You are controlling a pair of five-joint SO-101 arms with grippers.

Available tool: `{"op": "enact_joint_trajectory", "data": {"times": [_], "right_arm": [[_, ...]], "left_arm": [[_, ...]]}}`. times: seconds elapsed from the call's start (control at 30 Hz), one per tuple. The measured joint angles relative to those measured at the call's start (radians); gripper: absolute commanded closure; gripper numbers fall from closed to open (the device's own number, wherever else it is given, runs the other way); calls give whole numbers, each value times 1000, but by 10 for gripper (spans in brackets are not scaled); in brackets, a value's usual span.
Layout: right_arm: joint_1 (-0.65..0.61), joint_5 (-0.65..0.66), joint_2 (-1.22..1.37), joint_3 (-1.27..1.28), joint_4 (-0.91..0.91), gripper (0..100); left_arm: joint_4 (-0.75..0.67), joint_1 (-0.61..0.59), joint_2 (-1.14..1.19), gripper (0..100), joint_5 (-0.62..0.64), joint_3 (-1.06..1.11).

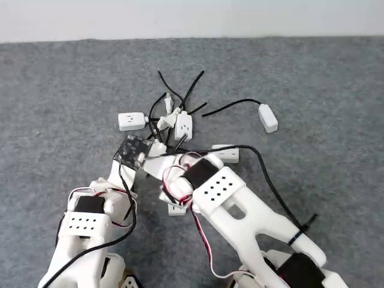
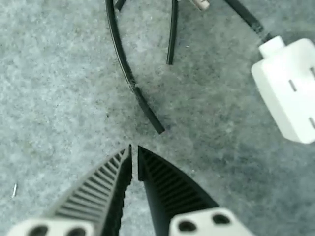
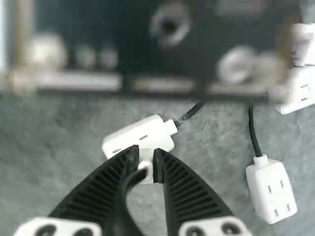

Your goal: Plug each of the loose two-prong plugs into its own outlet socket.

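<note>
White plug [image 3: 146, 171] is clenched in the right tool [image 3: 144, 157], above 1 socket [image 3: 139, 136], not seated; left tool [image 2: 134, 153] closed on nothing. Another socket [image 3: 271, 191] lies unfilled: most remains.

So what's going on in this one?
Several white outlet sockets on black cords lie scattered over a grey mat. The right gripper has its fingers shut on a small white plug, held above one socket; the plug is not seated. The left gripper is shut and empty, low over the mat near a loose cord end, with a second socket off to one side.
</note>
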Motion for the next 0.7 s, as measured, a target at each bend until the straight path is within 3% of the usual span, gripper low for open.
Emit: {"op": "enact_joint_trajectory", "data": {"times": [0.17, 0.4, 0.7], "right_arm": [[21, 74, -2, 60, -87, 990], [-5, 80, -25, 63, -100, 990], [69, -2, -249, 97, 212, 990]], "left_arm": [[0, 0, 0, 985, 2, 0], [0, 2, 0, 985, 2, 0], [0, 2, 0, 985, 2, 0]]}}
